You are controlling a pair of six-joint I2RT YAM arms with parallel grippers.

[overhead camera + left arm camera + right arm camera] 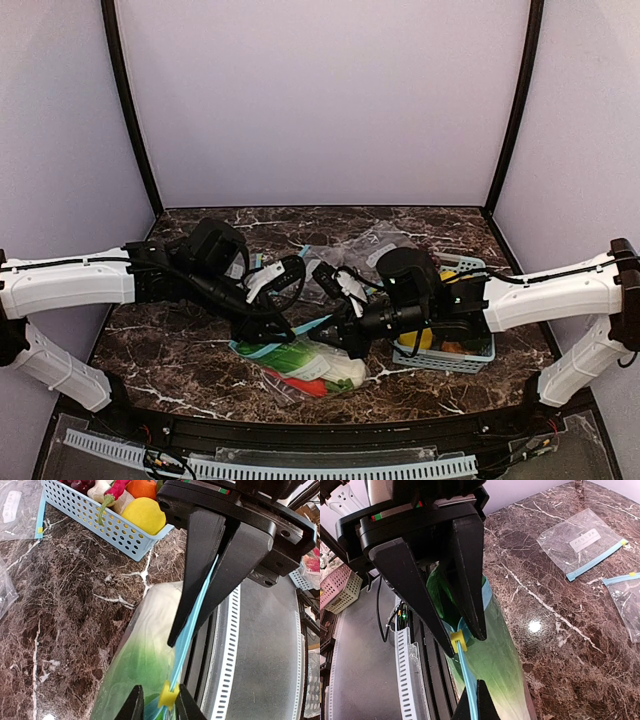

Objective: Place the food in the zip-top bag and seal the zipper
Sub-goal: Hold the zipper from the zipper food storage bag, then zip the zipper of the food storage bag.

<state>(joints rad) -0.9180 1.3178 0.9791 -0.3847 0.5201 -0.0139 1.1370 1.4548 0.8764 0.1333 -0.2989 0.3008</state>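
While closing left gripper around yellow plastic slider (167,696) and clamping light-blue zipper strip (176,672) in right gripper (184,636), risks slipping off, leaving clear plastic bag (300,362) unsealed.

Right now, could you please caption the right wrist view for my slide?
Left tool closes around the yellow slider; right tool clamps the blue zipper.

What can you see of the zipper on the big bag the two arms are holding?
The zipper is a long, thin light-blue plastic strip along the edge of the bag, carrying a small yellow slider. It runs nearly straight between the two grippers. The left gripper is closing around the slider; the right gripper is shut on the strip farther along. How much is sealed cannot be told.
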